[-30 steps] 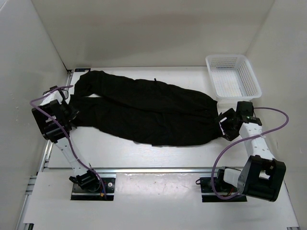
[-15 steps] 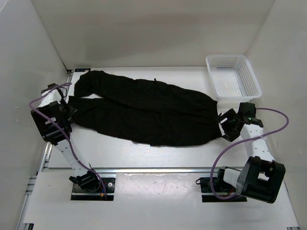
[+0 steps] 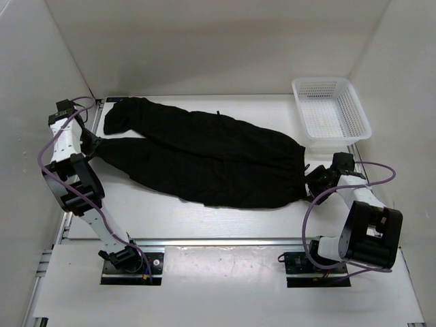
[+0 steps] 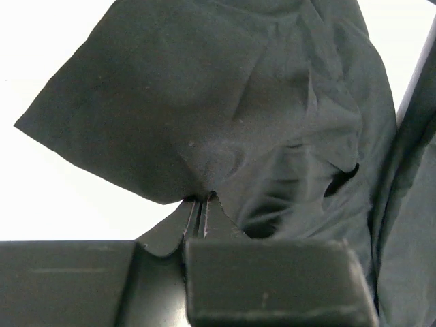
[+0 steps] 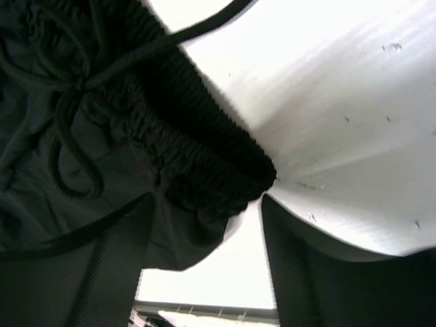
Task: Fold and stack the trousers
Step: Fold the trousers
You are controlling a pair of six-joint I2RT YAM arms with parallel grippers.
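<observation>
The black trousers point(image 3: 204, 157) lie spread across the table, legs to the left and waistband to the right. My left gripper point(image 3: 90, 145) is shut on the cuff of the near leg. In the left wrist view the closed fingertips point(image 4: 203, 201) pinch a fold of the cloth point(image 4: 204, 102), which hangs pulled up from them. My right gripper point(image 3: 315, 178) sits low at the waistband's near corner. Its jaws stand open in the right wrist view point(image 5: 208, 204), and the gathered elastic waistband point(image 5: 197, 157) reaches in between the fingers. The drawstring point(image 5: 75, 136) lies loose on the cloth.
A white mesh basket point(image 3: 361, 112) stands at the back right corner, close behind the right arm. White walls close in the table on the left, the back and the right. Purple cables loop off both arms.
The left gripper has shut on the leg cuff and its wrist has swung up towards the back left. The right gripper has dropped lower onto the waistband corner and its jaws have narrowed a little.
</observation>
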